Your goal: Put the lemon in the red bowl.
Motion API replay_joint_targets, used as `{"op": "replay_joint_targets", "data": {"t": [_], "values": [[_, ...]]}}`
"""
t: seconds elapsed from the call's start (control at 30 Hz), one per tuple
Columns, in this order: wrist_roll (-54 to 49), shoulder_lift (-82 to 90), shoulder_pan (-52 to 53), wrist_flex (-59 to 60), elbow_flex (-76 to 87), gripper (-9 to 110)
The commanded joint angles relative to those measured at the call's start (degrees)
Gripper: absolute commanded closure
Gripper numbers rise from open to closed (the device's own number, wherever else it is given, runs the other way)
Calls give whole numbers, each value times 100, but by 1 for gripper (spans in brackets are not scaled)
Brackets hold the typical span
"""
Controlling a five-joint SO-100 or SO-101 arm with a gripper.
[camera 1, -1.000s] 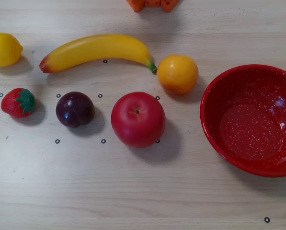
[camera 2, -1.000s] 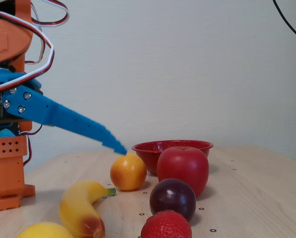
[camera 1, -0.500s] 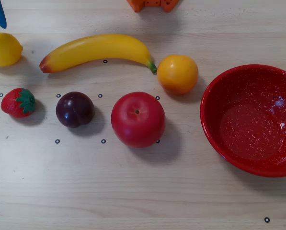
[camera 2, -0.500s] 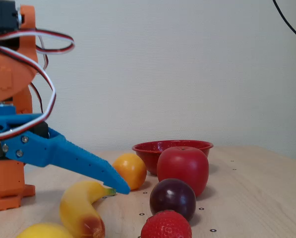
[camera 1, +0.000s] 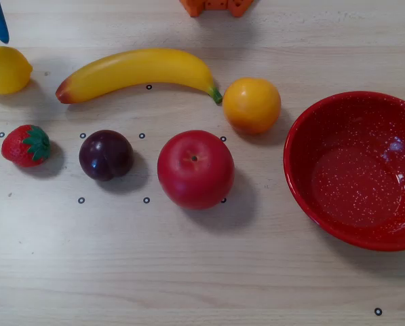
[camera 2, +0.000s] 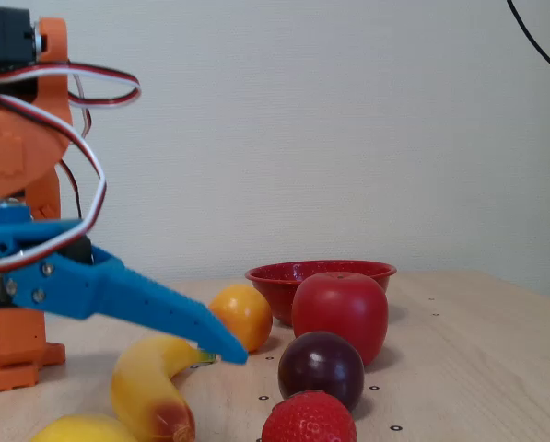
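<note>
- No brand, label or readable writing seen anywhere.
- Lemon (camera 1: 7, 69): glossy bright-yellow oval with a nub end, on the table (camera 1: 202, 272) at the overhead view's far left, just beside the banana (camera 1: 138, 70).
- Red bowl (camera 1: 359, 170): white-speckled, at the right edge, well apart.
- Gripper (camera 2: 228, 350): blue finger over the banana in the fixed view; jaw opening could not be told.

A hobby robotics bench: pale wooden table (camera 1: 188, 272) with marker dots, toy fruit, plain wall (camera 2: 348, 120).
</note>
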Motion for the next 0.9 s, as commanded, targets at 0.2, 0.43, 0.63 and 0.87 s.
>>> {"op": "replay_joint_targets", "data": {"t": [0.2,0.43,0.63,0.87], "values": [[53,44,18,510,-923,37],[123,-176,53,510,-1178,37],[149,-281,88,510,-1274,37],[141,-457,158,510,-1406,38]]}}
